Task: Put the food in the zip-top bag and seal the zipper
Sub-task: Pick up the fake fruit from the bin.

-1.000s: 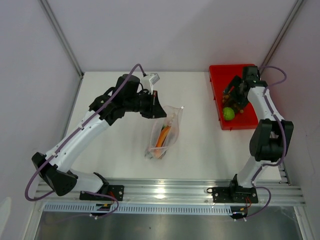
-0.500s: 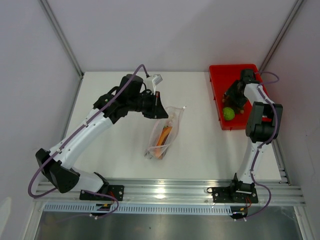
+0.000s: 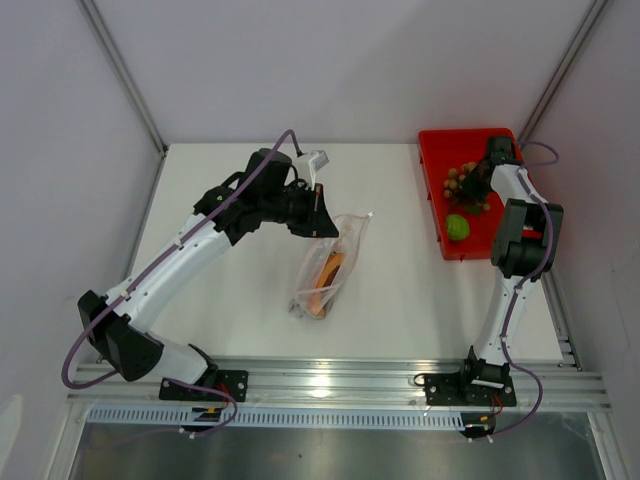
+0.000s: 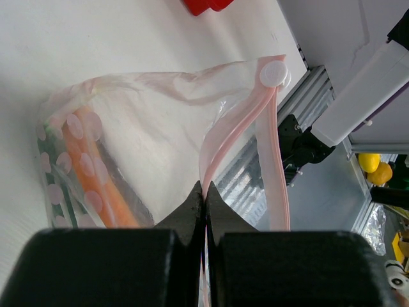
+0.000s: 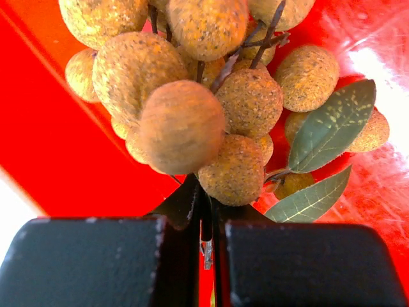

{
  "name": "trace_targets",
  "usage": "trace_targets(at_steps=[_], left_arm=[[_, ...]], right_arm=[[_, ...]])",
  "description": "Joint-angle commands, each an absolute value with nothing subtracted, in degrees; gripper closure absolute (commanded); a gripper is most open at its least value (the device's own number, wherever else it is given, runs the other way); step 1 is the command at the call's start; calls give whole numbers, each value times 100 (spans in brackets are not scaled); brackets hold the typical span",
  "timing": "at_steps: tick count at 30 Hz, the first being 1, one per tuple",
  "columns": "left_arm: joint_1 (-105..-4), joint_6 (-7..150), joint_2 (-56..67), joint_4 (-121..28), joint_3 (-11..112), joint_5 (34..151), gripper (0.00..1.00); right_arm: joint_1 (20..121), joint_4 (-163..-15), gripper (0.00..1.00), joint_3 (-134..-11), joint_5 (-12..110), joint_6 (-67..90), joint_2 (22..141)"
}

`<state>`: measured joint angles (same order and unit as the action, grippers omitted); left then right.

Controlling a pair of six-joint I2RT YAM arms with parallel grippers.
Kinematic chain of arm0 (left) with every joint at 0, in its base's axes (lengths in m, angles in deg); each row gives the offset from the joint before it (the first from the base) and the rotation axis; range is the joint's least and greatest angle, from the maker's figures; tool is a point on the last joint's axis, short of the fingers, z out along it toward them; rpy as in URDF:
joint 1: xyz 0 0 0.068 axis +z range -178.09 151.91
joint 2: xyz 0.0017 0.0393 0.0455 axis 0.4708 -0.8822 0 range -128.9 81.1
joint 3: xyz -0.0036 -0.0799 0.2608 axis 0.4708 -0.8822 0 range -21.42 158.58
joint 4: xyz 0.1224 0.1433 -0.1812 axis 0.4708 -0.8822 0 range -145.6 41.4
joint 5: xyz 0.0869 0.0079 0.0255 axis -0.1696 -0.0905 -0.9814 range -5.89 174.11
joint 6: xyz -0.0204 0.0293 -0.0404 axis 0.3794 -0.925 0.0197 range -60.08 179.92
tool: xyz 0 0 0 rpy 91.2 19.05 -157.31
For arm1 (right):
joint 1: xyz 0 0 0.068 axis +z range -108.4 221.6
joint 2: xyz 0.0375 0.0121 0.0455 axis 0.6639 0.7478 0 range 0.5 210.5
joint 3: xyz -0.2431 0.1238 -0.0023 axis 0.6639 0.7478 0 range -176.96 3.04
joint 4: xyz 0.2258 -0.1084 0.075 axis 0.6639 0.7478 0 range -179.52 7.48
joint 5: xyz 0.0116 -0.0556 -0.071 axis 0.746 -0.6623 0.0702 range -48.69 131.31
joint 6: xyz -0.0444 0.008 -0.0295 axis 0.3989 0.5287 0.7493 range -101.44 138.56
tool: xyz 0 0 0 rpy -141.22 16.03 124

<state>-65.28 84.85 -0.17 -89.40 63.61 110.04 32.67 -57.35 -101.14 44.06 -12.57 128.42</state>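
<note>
From above, I have the left gripper (image 3: 317, 212) out over the middle of the table (image 3: 220, 290), pinched shut on the upper edge of the zip-top bag (image 3: 335, 255). That lifts the mouth off the surface while the rest of the bag trails toward me with an orange long piece (image 3: 326, 270) already inside. I judge this hold is there to keep the opening up and steady for the next item. Well apart on the right, the red tray (image 3: 432, 160) has the small green fruit (image 3: 457, 227) near its front. The bunch of tan fruits (image 3: 460, 182) sits further back, with the right gripper (image 3: 476, 183) right against it. Through the left wrist camera, the fingers are pressed together on the near run of the zipper (image 4: 227, 137). The far run bows away to its white end tab (image 4: 273, 71), so the mouth gapes in a narrow loop, enough for a slim item but tight for a cluster, I reckon. Through the right wrist camera, the jaws are pressed together just under the bunch, apparently nipping its stem rather than the fruits, and two green leaves (image 5: 326, 128) hang off to one side. A stem grip makes sense to me, as it spares the fruits. The bunch still rests in the tray, though, and it could swing on the carry to the bag.
</note>
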Motion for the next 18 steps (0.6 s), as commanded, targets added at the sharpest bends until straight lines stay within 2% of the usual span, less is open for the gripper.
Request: trace_targets(at_steps=[1, 6, 18], left_arm=[[-6518, 8418, 33, -8850, 6497, 11074, 99], [-6500, 8444, 95, -8859, 6488, 11047, 99], [-6430, 8471, -46, -8973, 6796, 11337, 99]], right_arm=[[3211, -5893, 100, -10392, 4614, -1106, 12418], [3237, -5682, 100, -10314, 4974, -1035, 11697], [3921, -5919, 100, -8257, 7117, -1430, 7859]])
